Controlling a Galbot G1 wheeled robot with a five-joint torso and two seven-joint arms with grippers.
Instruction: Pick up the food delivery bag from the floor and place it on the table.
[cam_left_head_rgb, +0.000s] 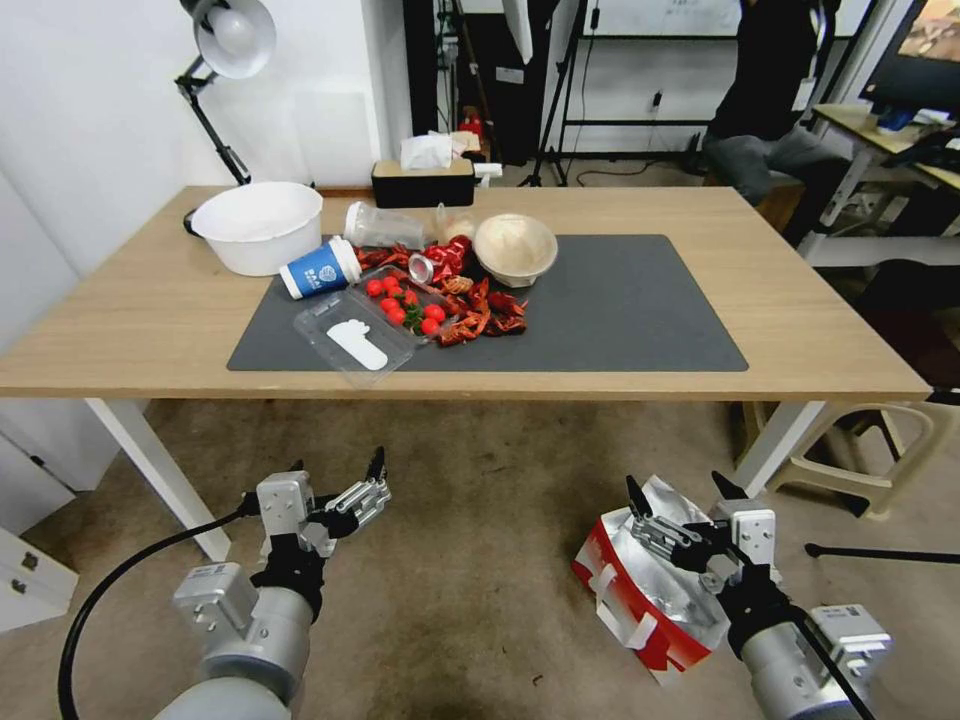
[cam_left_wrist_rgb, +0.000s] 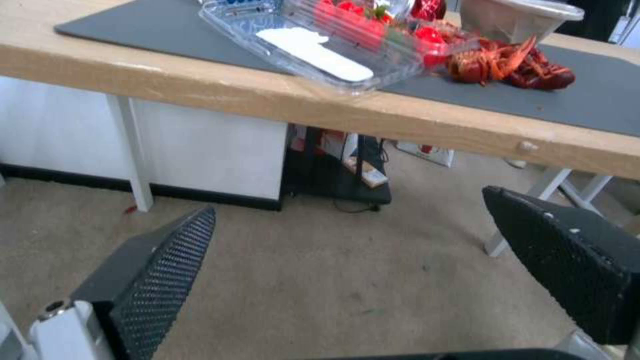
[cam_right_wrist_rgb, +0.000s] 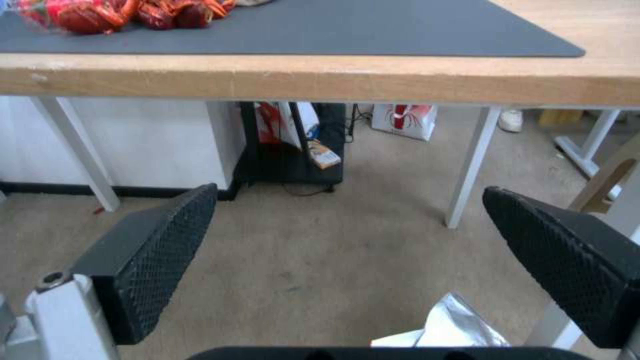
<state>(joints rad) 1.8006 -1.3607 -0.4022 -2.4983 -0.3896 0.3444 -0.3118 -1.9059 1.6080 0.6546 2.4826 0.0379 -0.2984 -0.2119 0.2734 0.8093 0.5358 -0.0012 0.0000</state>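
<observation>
Lying tilted on the worn brownish carpet floor (cam_left_head_rgb: 480, 560), directly under the right gripper (cam_left_head_rgb: 683, 495): one boxy white paper delivery bag (cam_left_head_rgb: 640, 590) with red panels, crumpled silver foil lining gaping upward, white strap handles hanging down its side. Fingers spread wide over the foil mouth, holding nothing; a corner of foil visible just below them in the right wrist view. Left gripper (cam_left_head_rgb: 335, 477) hovering well to the side over bare carpet, likewise spread wide and empty. Ahead of both grippers, the light-wood table (cam_left_head_rgb: 150, 330) on white legs, bearing one dark grey mat (cam_left_head_rgb: 640, 310). On it: one white bowl (cam_left_head_rgb: 258, 225), one blue paper cup (cam_left_head_rgb: 320, 268) tipped over, one clear plastic clamshell (cam_left_head_rgb: 360, 340) with red tomatoes, scattered red crayfish shells (cam_left_head_rgb: 485, 315), one beige bowl (cam_left_head_rgb: 515, 248). Right end of the mat bare.
</observation>
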